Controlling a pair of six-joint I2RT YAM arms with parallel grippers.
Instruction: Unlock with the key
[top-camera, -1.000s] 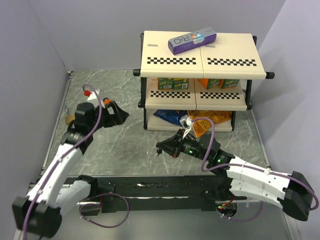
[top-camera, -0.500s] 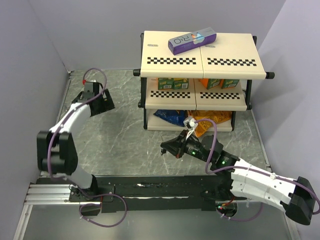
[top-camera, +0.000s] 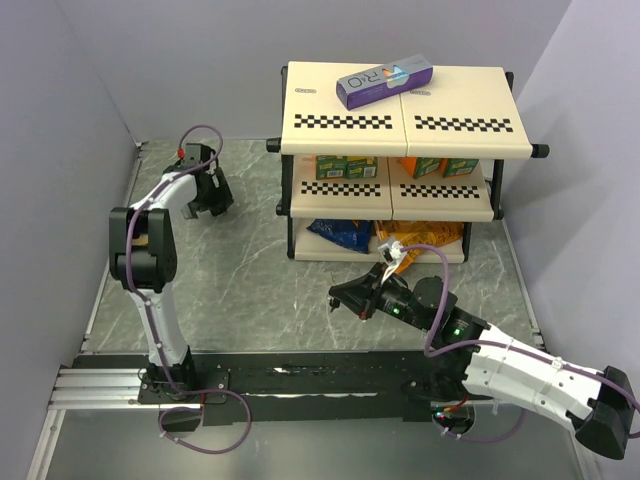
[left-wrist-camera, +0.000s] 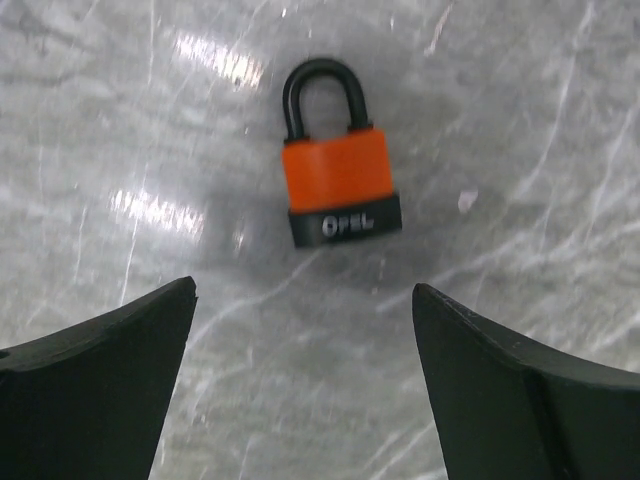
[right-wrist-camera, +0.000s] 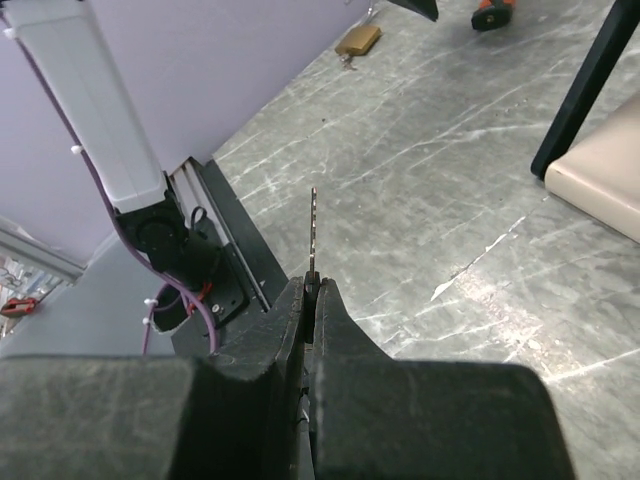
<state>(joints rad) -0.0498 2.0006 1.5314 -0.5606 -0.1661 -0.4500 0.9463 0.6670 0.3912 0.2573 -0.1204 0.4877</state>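
An orange-and-black padlock (left-wrist-camera: 338, 175) lies flat on the marble table, its black shackle pointing away in the left wrist view. My left gripper (left-wrist-camera: 303, 290) hovers over it, open, both fingers on the near side of the lock and nothing between them. From above, that left gripper (top-camera: 208, 200) sits at the table's far left and covers the lock. My right gripper (right-wrist-camera: 313, 285) is shut on the key (right-wrist-camera: 313, 225); its thin silver blade sticks straight out past the fingertips. In the top view the right gripper (top-camera: 337, 297) hangs over the table in front of the shelf, pointing left.
A three-tier shelf rack (top-camera: 400, 125) stands at the back right, a purple box (top-camera: 385, 80) on top and snack bags (top-camera: 345, 232) underneath. A brass padlock (right-wrist-camera: 358, 40) lies near the left wall. The rack's black leg (right-wrist-camera: 590, 80) stands right of the key.
My left arm has reached out to the far left corner and come down over the orange padlock. The right gripper has drifted slightly right, still holding the key.
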